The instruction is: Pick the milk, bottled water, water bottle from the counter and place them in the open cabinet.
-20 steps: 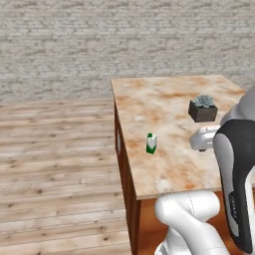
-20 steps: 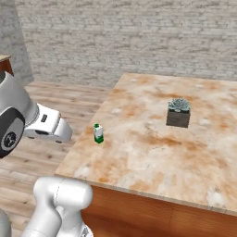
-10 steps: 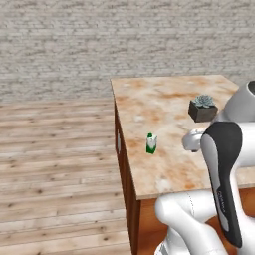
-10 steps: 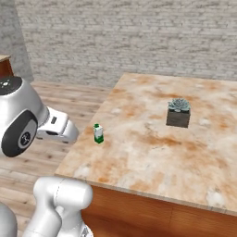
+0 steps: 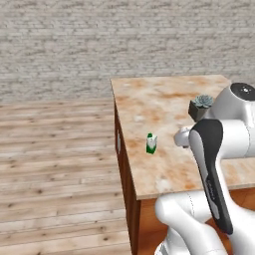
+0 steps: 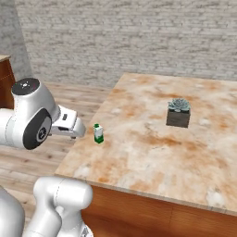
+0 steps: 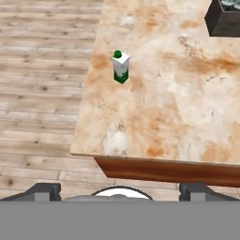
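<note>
1. Beige marble with rust-orange veins makes up the counter (image 5: pixel 164 114), a wide island top on a wooden base (image 7: pixel 168 171), standing on a pale plank floor (image 5: pixel 55 164) in front of a grey brick wall (image 6: pixel 139 32).
2. On that top the milk (image 5: pixel 151 143) stands upright, a small green-and-white carton with a peaked top and a green cap.
3. From the right base camera the milk (image 6: pixel 97 133) sits near the counter's left edge, towards the front corner, with bare marble all round it.
4. Looking along the hand, the milk (image 7: pixel 120 66) is in the upper left, close to the counter's edge beside the floor, and well apart from everything else.
5. A dark square pot holding a grey-green succulent (image 6: pixel 178 112) stands further in on the marble, well away from the carton; the pot's corner (image 7: pixel 225 21) shows at the top right of the hand view.
6. The white arm is raised beside the counter, its wrist end (image 6: pixel 69 125) near the milk but not touching it.
7. The gripper (image 7: pixel 121 190) points down at the counter's front edge, its two dark finger tips (image 7: pixel 43 191) wide apart with nothing between them, so the hand is released and holds nothing.
</note>
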Controlling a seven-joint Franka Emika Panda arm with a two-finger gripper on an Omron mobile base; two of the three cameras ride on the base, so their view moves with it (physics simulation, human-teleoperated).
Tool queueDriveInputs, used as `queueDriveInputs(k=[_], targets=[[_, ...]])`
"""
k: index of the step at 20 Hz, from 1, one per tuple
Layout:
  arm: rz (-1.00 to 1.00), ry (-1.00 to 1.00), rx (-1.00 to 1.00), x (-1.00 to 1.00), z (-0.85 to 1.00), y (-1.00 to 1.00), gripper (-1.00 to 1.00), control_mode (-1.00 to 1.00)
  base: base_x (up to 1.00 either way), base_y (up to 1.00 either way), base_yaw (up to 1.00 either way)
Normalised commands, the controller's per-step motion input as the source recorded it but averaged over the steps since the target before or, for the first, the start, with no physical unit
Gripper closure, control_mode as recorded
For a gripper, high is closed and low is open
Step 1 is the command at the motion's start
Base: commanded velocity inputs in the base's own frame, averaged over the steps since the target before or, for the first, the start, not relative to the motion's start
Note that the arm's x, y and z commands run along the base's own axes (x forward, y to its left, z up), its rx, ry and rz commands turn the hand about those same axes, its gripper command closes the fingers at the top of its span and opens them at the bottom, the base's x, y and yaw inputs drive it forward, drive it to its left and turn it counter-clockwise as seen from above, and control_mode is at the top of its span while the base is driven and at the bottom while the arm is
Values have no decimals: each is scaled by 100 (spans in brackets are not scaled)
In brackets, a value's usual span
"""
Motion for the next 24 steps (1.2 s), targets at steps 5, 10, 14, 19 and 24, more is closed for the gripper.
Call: queueDriveInputs(k=[5, 10, 14, 19, 24], targets=[[4, 0, 0, 32, -26, 0, -100, -100, 0, 0, 0], [3, 0, 0, 27, -30, 0, -100, -100, 0, 0, 0], [3, 0, 0, 25, -27, 0, -100, -100, 0, 0, 0], [4, 0, 0, 27, -23, 0, -100, -100, 0, 0, 0], [3, 0, 0, 28, -20, 0, -100, -100, 0, 0, 0]])
